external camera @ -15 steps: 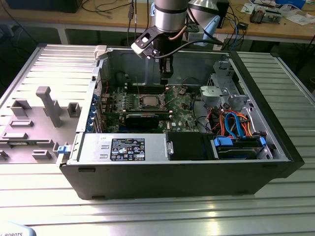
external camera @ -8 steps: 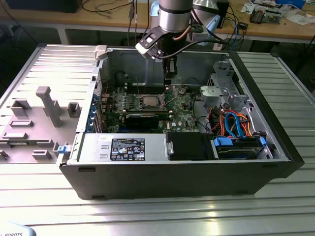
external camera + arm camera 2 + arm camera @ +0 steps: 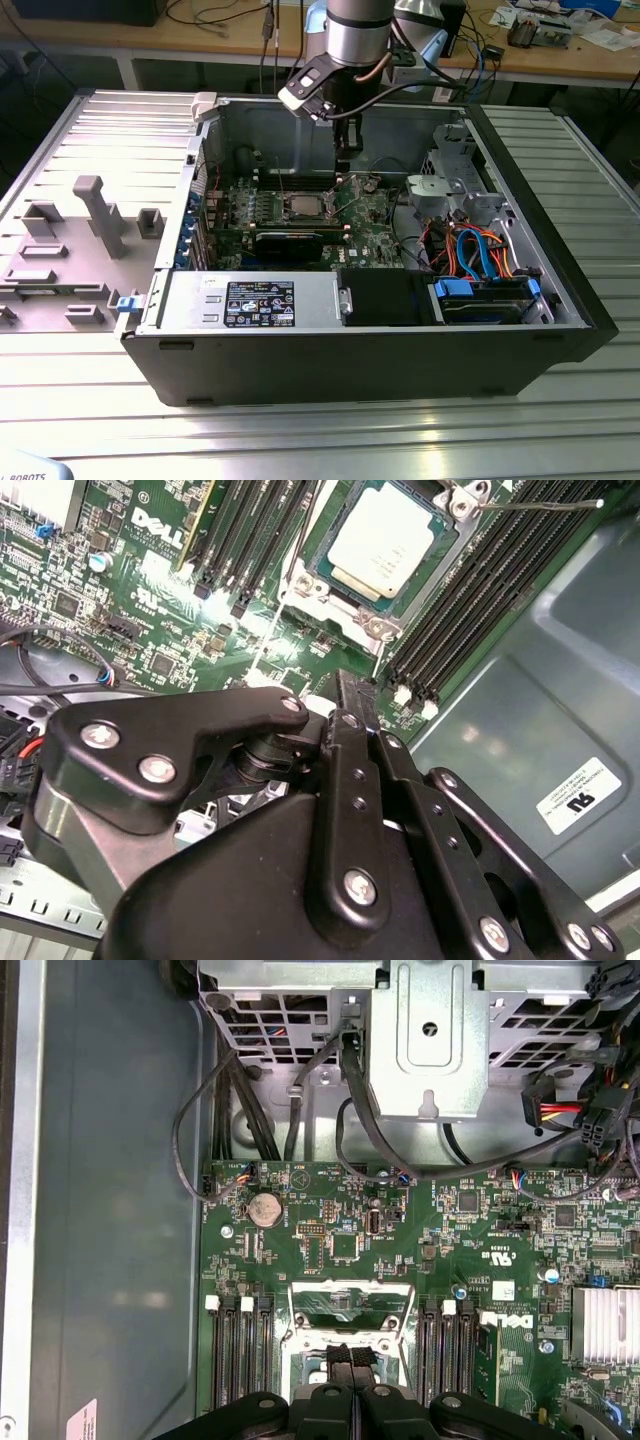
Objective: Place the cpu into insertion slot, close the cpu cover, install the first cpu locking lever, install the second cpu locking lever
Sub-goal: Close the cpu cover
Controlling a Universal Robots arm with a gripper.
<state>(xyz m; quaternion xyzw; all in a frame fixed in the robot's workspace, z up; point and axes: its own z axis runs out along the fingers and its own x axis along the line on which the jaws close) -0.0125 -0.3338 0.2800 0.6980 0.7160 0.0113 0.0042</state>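
Hand: my hand [image 3: 348, 685] is pressed together, pinching nothing; it hovers over the motherboard [image 3: 150, 600] near the slot, apart from the cpu.
Cpu: cpu [image 3: 380, 545] lies flat in the insertion slot [image 3: 318, 580], mid-board.
Cover: cpu cover [image 3: 350, 1287] looks raised to me, not sure.
Risk 1: a low sweep could nudge the cpu askew, then bent pins.
Risk 2: thin lever [image 3: 540, 505] sticks out and the hand may snag it.

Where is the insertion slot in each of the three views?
Exterior view: insertion slot on the motherboard, near the gripper tip.
Second wrist view: insertion slot past the gripper, cpu inside.
First wrist view: insertion slot right before the gripper.
Shared landmark: black memory slots flanking it.
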